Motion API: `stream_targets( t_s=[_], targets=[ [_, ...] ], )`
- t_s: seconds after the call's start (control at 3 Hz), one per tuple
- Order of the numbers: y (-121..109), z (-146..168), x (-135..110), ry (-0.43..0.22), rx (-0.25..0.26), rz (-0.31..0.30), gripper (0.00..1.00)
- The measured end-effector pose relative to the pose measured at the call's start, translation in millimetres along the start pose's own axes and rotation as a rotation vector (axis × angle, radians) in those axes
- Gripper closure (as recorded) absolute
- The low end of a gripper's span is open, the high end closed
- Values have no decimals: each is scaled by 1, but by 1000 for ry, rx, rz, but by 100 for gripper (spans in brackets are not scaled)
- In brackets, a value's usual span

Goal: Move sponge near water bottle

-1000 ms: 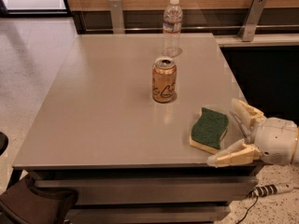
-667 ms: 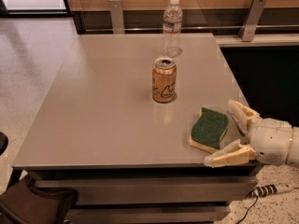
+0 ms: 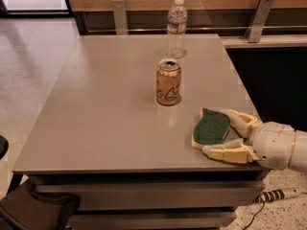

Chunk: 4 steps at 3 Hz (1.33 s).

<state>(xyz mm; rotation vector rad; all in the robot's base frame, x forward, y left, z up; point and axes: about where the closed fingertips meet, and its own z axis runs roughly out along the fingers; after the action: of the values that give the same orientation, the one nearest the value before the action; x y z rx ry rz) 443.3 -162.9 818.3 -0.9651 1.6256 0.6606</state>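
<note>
The sponge [image 3: 210, 126], dark green on top over pale yellow foam, lies flat near the table's front right corner. My gripper [image 3: 218, 132] reaches in from the right at table height, open, with one cream finger [image 3: 242, 120] along the sponge's far right side and the other [image 3: 225, 153] along its near edge. The fingers sit close against the sponge. The water bottle [image 3: 176, 27], clear with a white cap, stands upright at the table's far edge, well beyond the sponge.
An orange-gold drink can [image 3: 168, 82] stands upright mid-table, between the sponge and the bottle. The grey table [image 3: 105, 104] ends just right of the sponge. A dark chair [image 3: 33, 210] sits at the front left. A power strip [image 3: 280, 194] lies on the floor at right.
My gripper has slid left so its fingers straddle the sponge, and the gap between them has narrowed. The sponge has shifted slightly left and back; the can and bottle have not moved.
</note>
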Motion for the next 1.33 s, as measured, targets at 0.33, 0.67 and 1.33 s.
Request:
stream_targets(
  t_s=[0.33,0.67,1.33],
  targets=[
    [1,1,-1,0,-3,-2,71],
    [2,3,-2,0,-6,-4,93],
    [3,4,-3,0,-9,-6,100]
  ],
)
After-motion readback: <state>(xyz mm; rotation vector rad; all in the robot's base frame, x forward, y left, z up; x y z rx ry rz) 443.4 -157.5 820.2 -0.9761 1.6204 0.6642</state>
